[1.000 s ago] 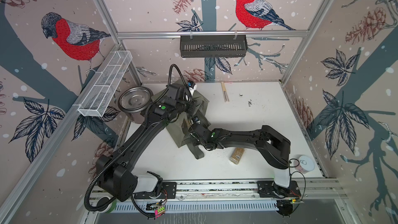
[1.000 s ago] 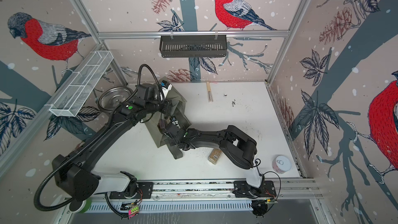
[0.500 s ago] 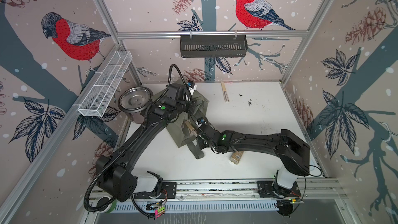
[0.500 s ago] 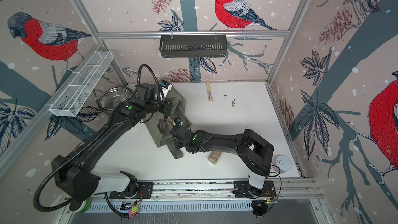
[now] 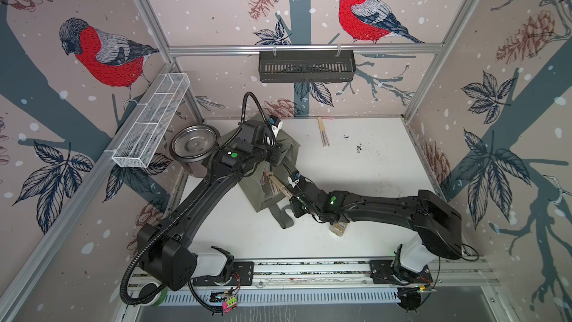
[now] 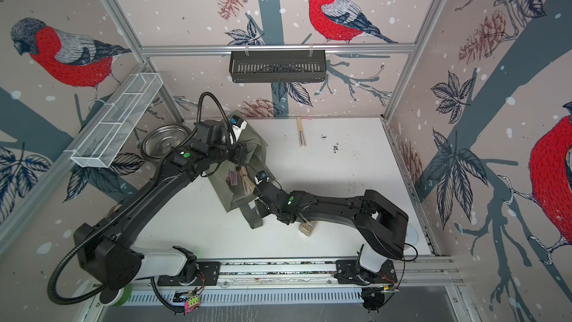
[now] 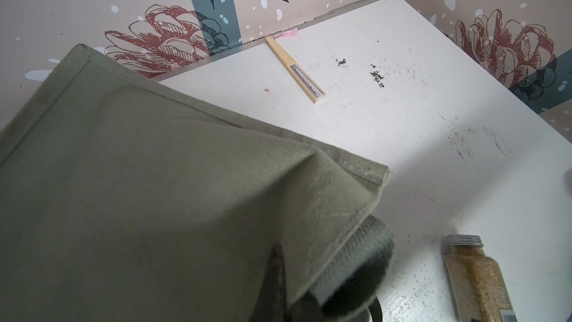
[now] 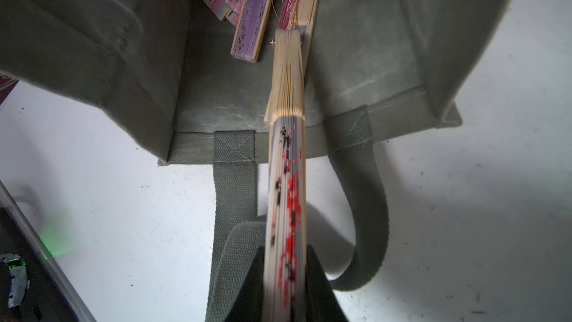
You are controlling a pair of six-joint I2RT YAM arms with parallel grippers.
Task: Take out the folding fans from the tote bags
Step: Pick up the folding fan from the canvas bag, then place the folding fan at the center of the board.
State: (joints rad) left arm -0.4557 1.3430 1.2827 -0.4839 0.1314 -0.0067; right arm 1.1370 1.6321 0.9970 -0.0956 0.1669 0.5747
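Bamboo-ribbed, one folding fan (image 8: 286, 165) is being pinched between the right gripper's (image 8: 286, 277) narrowly parted jaws, its stick end reaching into the tote bag's (image 8: 340, 72) mouth near the other fans (image 8: 247, 10). The left gripper (image 7: 322, 261), jaws fully closed, is clamping the bag's rim. A loose fan (image 7: 294, 69) is lying by the back wall (image 7: 93, 10).

olive-grey tote bag (image 8: 356, 66), red-and-dark speckled fan (image 8: 286, 199), purple fans (image 8: 250, 23).
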